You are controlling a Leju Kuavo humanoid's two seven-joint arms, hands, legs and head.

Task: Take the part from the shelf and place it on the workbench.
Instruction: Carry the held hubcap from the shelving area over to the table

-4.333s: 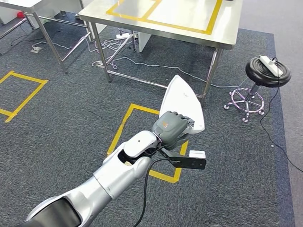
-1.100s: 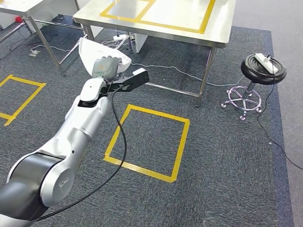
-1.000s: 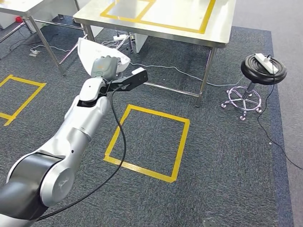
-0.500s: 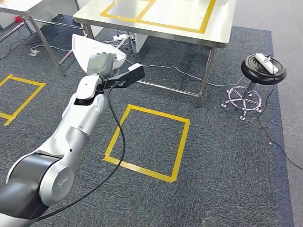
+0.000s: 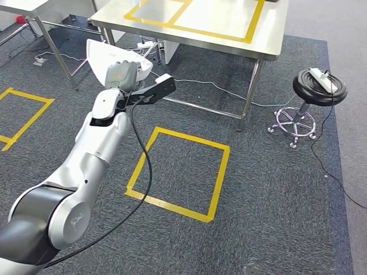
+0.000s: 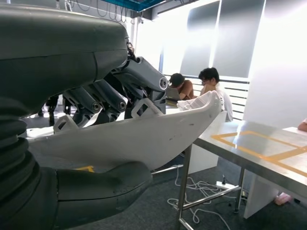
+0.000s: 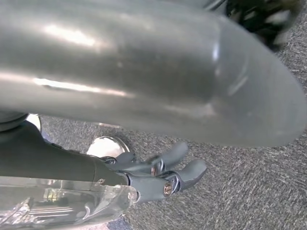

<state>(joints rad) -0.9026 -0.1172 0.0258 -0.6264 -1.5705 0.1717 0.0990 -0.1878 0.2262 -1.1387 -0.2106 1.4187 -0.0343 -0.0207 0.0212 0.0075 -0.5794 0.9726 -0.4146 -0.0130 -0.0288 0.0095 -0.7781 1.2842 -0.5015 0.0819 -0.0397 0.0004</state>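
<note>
My left hand (image 5: 120, 74) grips a white, curved, shell-like part (image 5: 101, 52), raised in front of the near left corner of the steel workbench (image 5: 268, 43), which carries yellow tape rectangles. In the left wrist view the part (image 6: 145, 136) lies between the thick thumb below and the dark fingers (image 6: 108, 96) above, its tip pointing toward the workbench (image 6: 253, 155). My right hand (image 7: 159, 175) hangs over the carpet, fingers loosely extended, holding nothing.
A yellow tape square (image 5: 179, 172) marks the carpet before the bench. A black stool (image 5: 319, 86) carrying a power strip stands at the right. Cables (image 5: 143, 54) lie under the bench. Another steel table (image 5: 26, 6) is at far left. People (image 6: 210, 79) sit behind.
My left arm has swung from the middle to the left and risen toward the bench corner with the part held. Over the last half second it barely moves.
</note>
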